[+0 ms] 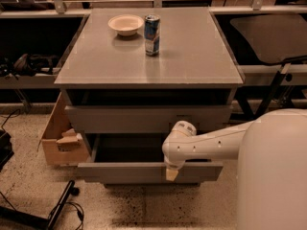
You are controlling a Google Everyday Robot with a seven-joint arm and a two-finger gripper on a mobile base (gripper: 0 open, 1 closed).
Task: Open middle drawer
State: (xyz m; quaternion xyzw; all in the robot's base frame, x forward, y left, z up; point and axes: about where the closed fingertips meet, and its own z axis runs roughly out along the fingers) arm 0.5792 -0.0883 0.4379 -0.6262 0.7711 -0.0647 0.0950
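Camera view, and the tool [171,175] is down at the top edge of the middle drawer [120,172], hanging over its front a little right of centre, the pale tip showing against the grey panel. Apart or together? Cannot tell from here, and I cannot tell whether it is hooked behind the edge or only touching it. The drawer front lies right at the tool, long axis running left to right across the view, and it stands well out from the cabinet with its dark box open behind it, so the job looks largely done. Any further pull goes straight toward the robot, square to that long front. The arm reaches in from the right. Above, another drawer front [144,119] sits under the table [192,56], which carries a bowl [125,24] and a can [152,28].
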